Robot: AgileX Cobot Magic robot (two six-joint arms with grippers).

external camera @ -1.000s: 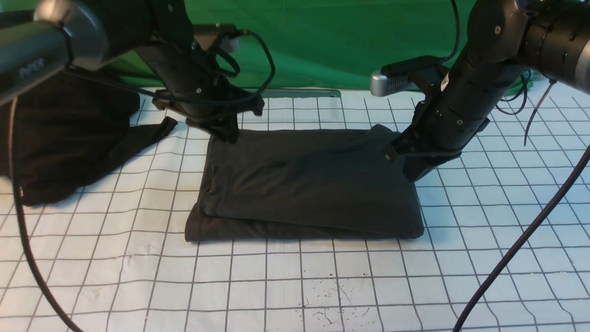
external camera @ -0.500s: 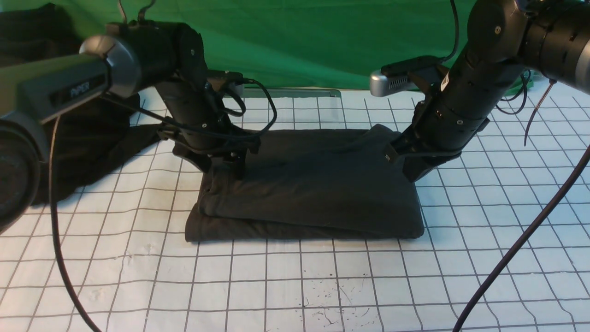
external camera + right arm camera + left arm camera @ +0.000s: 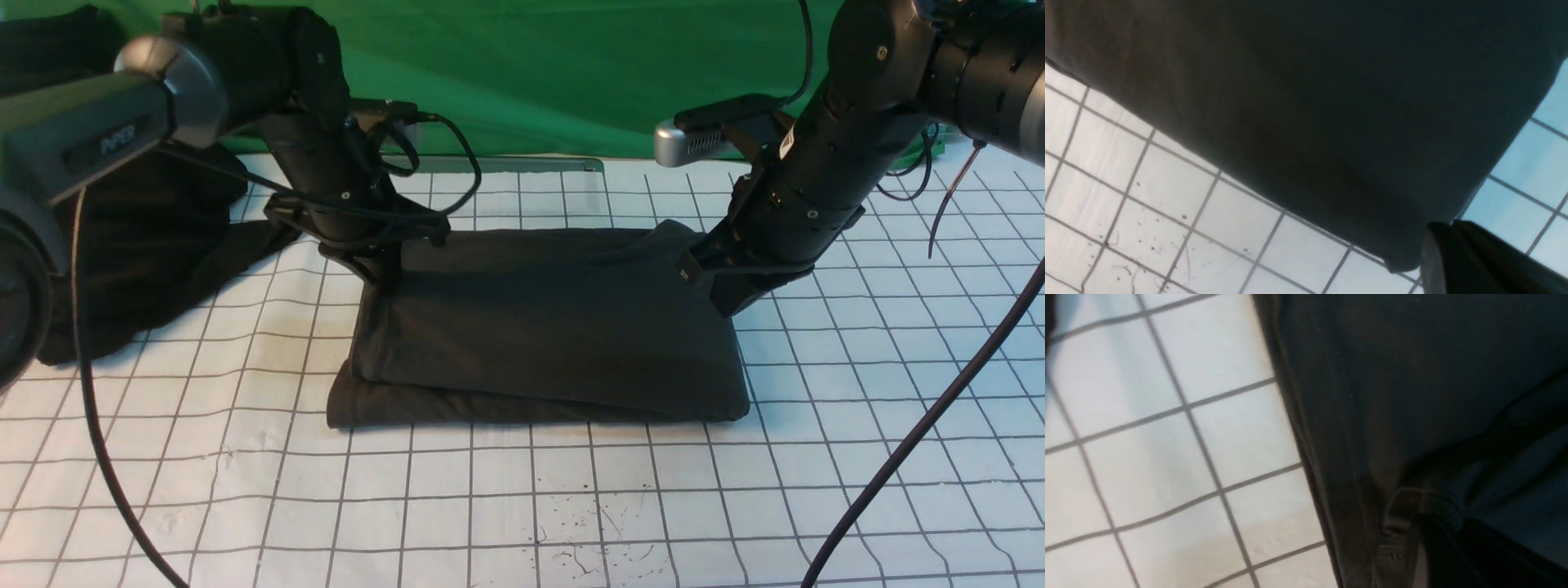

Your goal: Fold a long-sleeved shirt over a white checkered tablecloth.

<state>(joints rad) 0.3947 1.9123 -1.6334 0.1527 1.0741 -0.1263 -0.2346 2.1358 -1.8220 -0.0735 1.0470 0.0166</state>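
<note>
Front view shows the long-sleeved shirt folded into a thick rectangle in the middle of the white checkered tablecloth, its far right corner lying on the table. At the far left corner the left claw is pinched together on the shirt's top layer, and at the far right corner the right claw is shut above the fabric. A blacker heap of cloth lies at the left, before the green backdrop.

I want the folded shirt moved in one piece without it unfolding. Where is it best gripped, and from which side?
Probably at the two far corners of the long-sleeved shirt, coming down from above and behind. Its layered open edges face the camera, so lifting there would likely peel layers apart. The left tool and right tool already sit at those corners.
</note>
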